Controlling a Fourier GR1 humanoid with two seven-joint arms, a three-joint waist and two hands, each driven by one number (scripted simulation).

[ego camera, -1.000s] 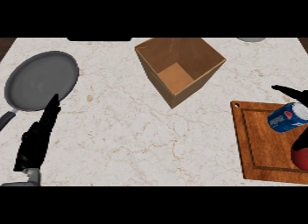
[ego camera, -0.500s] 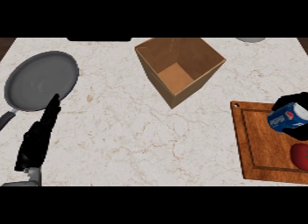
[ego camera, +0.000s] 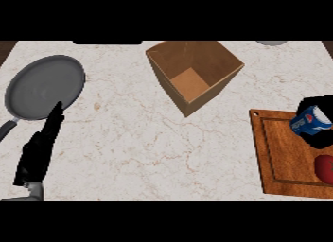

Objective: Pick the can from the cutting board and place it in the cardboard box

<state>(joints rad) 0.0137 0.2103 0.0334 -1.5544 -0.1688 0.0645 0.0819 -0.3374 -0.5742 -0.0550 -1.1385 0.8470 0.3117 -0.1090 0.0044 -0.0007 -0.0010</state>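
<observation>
Closing on the can [ego camera: 312, 121] now: my right hand [ego camera: 327, 138] is curled round it at the far end of the board [ego camera: 281, 163], just beyond the tomato [ego camera: 331, 169]. Next, I reckon, comes a straight lift and a carry left to the open box [ego camera: 170, 75]. My left hand [ego camera: 40, 146] rests open by the pan [ego camera: 43, 87].

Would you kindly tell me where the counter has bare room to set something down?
Bare counter runs between the left hand and the cutting board, below the cardboard box. The board is crowded: right hand, can, tomato.
</observation>
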